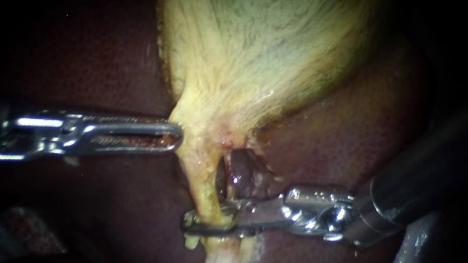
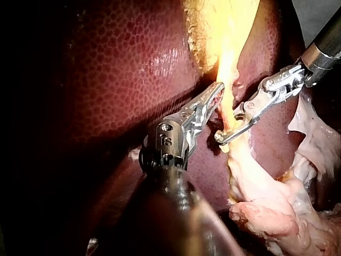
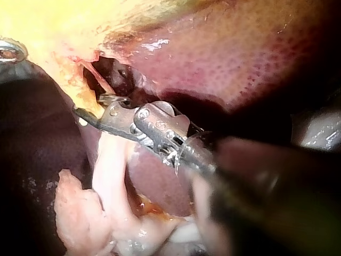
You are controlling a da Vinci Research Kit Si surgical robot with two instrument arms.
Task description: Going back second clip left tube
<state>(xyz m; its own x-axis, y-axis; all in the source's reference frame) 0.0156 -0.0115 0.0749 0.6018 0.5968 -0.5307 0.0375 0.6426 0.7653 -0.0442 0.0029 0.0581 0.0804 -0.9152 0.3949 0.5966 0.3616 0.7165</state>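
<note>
- Instruments: two, the left instrument (image 1: 177, 138) and the right instrument (image 1: 189, 223)
- Gallbladder (image 1: 259, 37): one, pale yellow-green
- Liver (image 1: 355, 136): one, dark red, seen on both sides of the gallbladder
- Tube (image 1: 204, 191): one yellowish tube can be counted for certain
- Darker strand (image 1: 237, 175): one, just beside the tube; whether it is a second tube cannot be told

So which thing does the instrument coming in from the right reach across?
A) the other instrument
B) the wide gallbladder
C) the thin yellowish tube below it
C: the right instrument lies across the tube, below the gallbladder.
</note>
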